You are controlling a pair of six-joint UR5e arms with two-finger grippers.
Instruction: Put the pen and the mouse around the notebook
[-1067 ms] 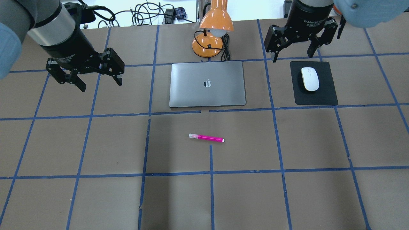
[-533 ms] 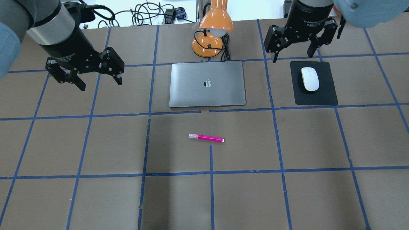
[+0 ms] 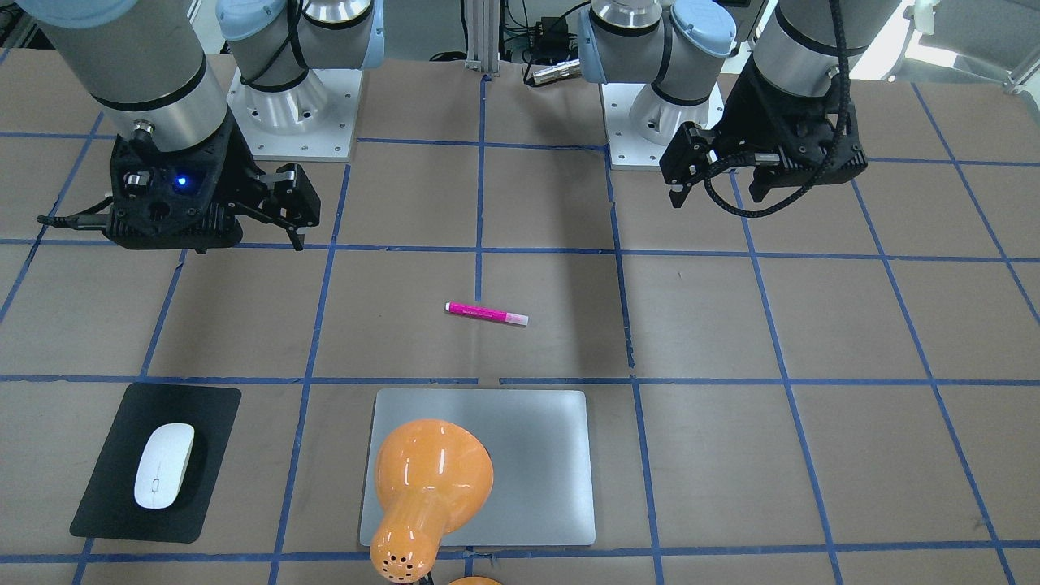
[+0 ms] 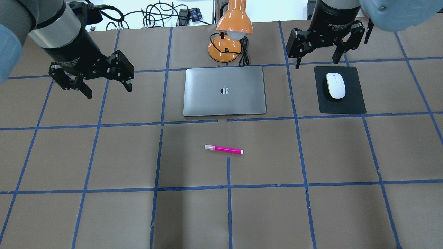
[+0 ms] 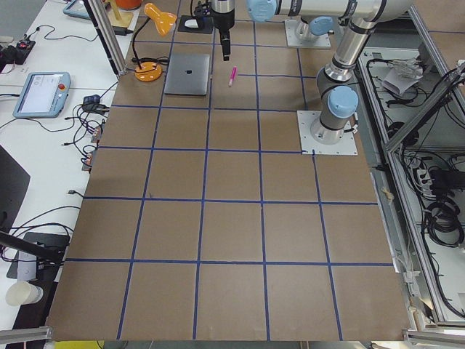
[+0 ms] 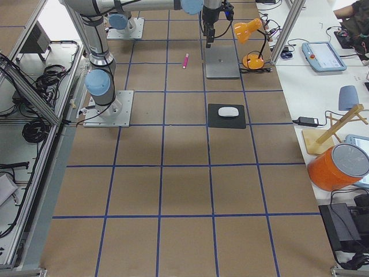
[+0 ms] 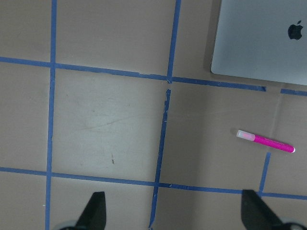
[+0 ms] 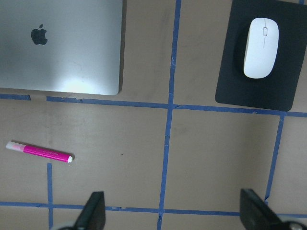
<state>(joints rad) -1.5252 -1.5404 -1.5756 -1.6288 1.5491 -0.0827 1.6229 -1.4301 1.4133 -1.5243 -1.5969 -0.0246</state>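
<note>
The magenta pen [image 4: 223, 149] lies flat on the brown table, a little nearer me than the silver notebook [image 4: 225, 91]. It also shows in the left wrist view as pen [image 7: 265, 141] and in the right wrist view as pen [image 8: 39, 152]. The white mouse [image 4: 335, 85] rests on a black mat [image 4: 356, 103] to the right of the notebook. My left gripper [image 4: 108, 91] hovers open and empty left of the notebook. My right gripper [image 4: 316, 63] hangs open and empty high up, nearer me than the mat.
An orange desk lamp [image 4: 230, 38] with a black cord stands just behind the notebook's far edge; in the front-facing view the lamp's shade [image 3: 426, 479] overlaps the notebook [image 3: 536, 471]. Blue tape lines grid the table. Cables lie past the far edge.
Both arms have shifted only very slightly. The pen, mouse and notebook lie where they were.
</note>
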